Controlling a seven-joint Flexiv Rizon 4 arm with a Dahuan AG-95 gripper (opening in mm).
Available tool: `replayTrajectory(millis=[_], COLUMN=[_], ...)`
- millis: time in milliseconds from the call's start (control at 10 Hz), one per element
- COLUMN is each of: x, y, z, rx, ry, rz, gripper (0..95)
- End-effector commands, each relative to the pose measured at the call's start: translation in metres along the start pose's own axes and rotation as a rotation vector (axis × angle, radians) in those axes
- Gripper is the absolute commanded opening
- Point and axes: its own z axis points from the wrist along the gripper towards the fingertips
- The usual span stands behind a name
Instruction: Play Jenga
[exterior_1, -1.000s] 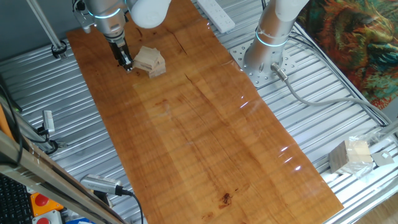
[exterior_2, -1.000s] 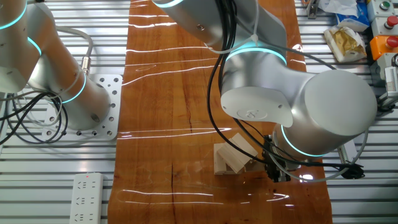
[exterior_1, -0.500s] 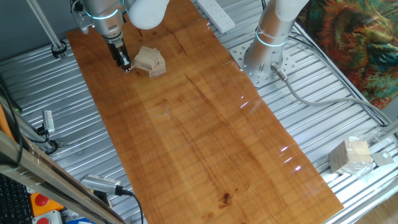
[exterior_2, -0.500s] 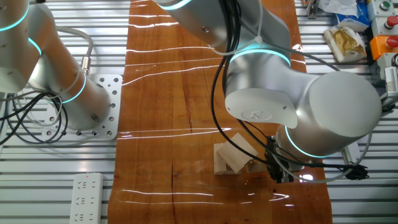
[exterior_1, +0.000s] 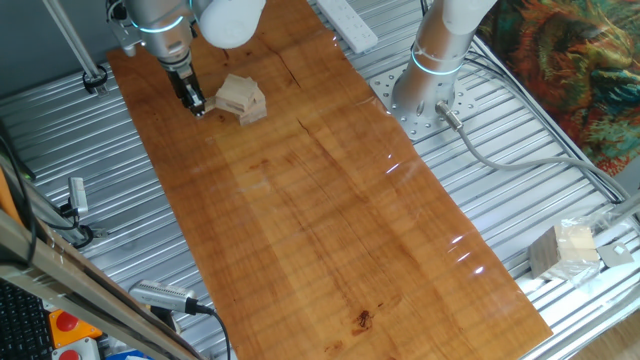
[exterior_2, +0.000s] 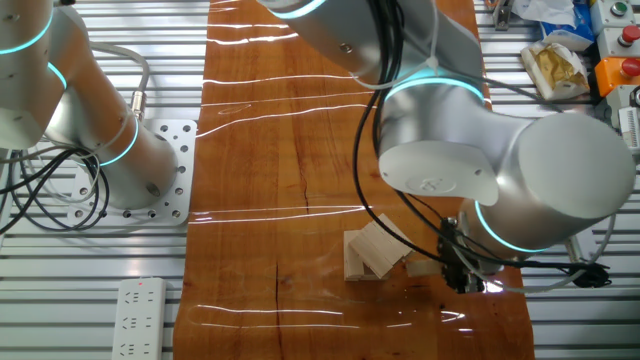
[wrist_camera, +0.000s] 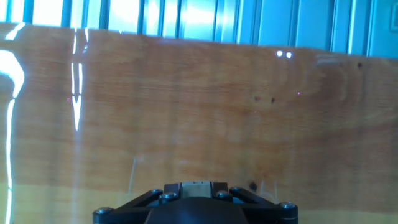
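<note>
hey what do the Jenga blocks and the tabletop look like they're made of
Jenga blocks: pale, matte, unfinished-looking wood, probably; no shine shows on them. Tabletop: reddish-brown wood or wood veneer, glossy as if varnished; grain streaks and white light glints show. Whether it is solid wood cannot be told.

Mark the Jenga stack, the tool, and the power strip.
Jenga stack (exterior_1: 241, 98): one fixed view, top face of the blocks.
tool (exterior_1: 195, 105): one fixed view, between its fingertips.
power strip (exterior_2: 138, 320): the other fixed view, middle of its white body.

The gripper (exterior_1: 196, 106) hangs low just beside the Jenga (exterior_1: 241, 97) stack.
</note>
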Motion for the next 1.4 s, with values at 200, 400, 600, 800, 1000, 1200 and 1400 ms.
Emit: replayTrajectory(millis=[200,400,600,800,1000,1200,1400], x=[-0.007,-0.016,-0.025,-0.030,-0.039,-0.044,-0.049], y=[0.003,0.007,0.013,0.019,0.030,0.040,0.053], z=[-0.004,-0.008,-0.010,-0.010,-0.009,-0.010,-0.011], rx=[0.001,0.004,0.003,0.002,0.001,0.003,0.001], ry=[0.002,0.002,0.002,0.000,-0.003,-0.002,-0.002], rz=[-0.044,-0.074,-0.072,-0.064,-0.038,-0.007,0.021], gripper=[0.0,0.0,0.0,0.0,0.0,0.0,0.0])
